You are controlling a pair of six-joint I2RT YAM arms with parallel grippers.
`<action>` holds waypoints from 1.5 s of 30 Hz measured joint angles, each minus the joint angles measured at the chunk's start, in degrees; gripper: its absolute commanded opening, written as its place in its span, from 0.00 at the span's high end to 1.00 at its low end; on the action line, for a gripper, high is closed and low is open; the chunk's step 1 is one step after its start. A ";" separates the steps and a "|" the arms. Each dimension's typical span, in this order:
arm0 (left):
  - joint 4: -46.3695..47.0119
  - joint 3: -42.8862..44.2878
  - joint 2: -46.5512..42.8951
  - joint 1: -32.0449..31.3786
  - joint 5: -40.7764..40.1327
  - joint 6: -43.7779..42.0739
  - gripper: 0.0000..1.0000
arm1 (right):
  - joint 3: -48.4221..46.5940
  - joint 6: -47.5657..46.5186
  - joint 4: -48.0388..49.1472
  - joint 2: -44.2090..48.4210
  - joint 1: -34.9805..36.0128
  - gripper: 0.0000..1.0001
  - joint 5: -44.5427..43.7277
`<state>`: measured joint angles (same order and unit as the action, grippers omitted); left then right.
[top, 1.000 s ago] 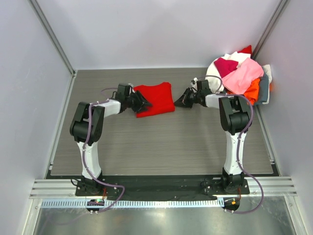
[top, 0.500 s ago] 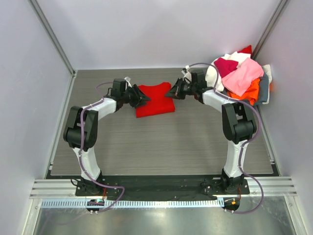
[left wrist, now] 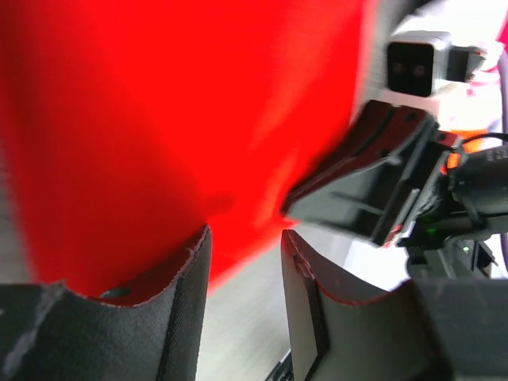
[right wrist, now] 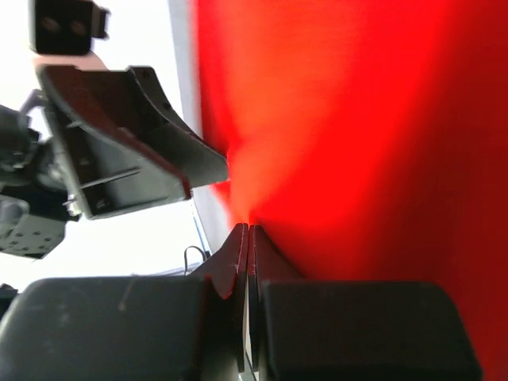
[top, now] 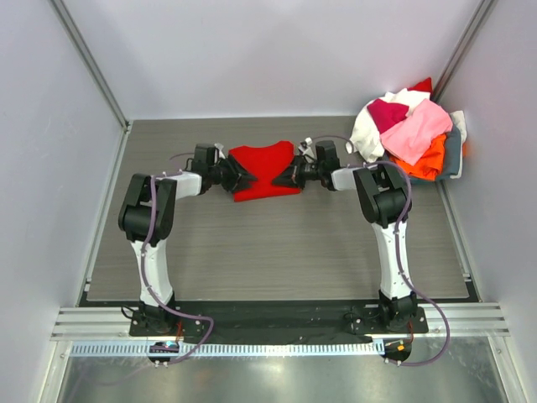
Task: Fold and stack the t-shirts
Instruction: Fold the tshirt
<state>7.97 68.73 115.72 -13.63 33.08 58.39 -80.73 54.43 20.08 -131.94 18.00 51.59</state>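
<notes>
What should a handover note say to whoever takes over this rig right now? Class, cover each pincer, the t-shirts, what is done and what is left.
Left pincer: open, fingers apart at the red t-shirt, on its left-arm side; nothing gripped.
Right pincer: shut, its tips over the shirt, nothing gripped.
The red t-shirt lies on the table, far centre.
The other t-shirts are heaped unfolded over the grey basket, far right.
Done: no stack visible.
Left: finish this shirt, then fold and stack the rest.
</notes>
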 measured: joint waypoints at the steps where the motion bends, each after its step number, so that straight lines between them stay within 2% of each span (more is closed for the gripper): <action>1: -0.04 0.02 1.44 0.42 0.22 0.02 0.60 | 0.11 0.17 0.15 -0.83 -0.70 0.98 0.26; 4: 0.37 0.20 4.35 2.10 2.80 1.05 0.60 | 0.13 0.00 -0.87 -2.89 -3.41 0.99 0.66; 11: 0.52 0.07 4.09 2.93 3.45 0.63 0.57 | -0.39 -2.14 -3.89 -3.06 -5.70 0.99 2.16; 14: -0.04 -0.44 2.80 2.93 3.04 -0.74 0.55 | -0.37 -3.13 -4.68 -2.56 -5.70 0.92 2.01; 15: -0.87 -0.61 2.12 2.93 2.45 -1.46 0.55 | -0.28 -3.61 -5.31 -2.14 -5.70 0.85 1.68; 17: -3.26 -0.74 0.44 2.93 1.07 -3.08 0.54 | 0.35 -4.81 -6.73 -0.72 -5.79 0.79 0.61; 21: -10.29 -0.72 -4.87 2.97 -4.00 -6.43 0.49 | 2.78 -8.24 -11.41 4.81 -6.51 0.60 -3.15; 24: -14.05 -0.68 -7.78 3.08 -7.63 -8.04 0.50 | 3.76 -11.02 -14.95 9.40 -7.32 0.51 -6.08; 31: -19.54 1.25 -6.73 3.26 -12.55 -9.11 0.56 | 5.57 -15.61 -19.56 18.51 -8.46 0.47 -10.60; 34: -21.11 2.71 -4.68 3.26 -13.97 -9.20 0.57 | 5.60 -18.60 -23.12 20.00 -8.48 0.36 -13.57; 39: -22.88 2.80 -4.52 3.26 -15.61 -9.38 0.56 | 3.67 -23.26 -30.56 19.34 -8.46 0.34 -18.60; 45: -27.36 2.80 -9.03 3.26 -18.32 -11.13 0.56 | -4.00 -26.40 -34.40 13.75 -7.91 0.33 -23.15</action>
<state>-19.40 71.53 106.69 -10.37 14.76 47.27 -84.73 28.03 -14.33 -118.19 10.09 28.45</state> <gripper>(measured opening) 0.440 0.666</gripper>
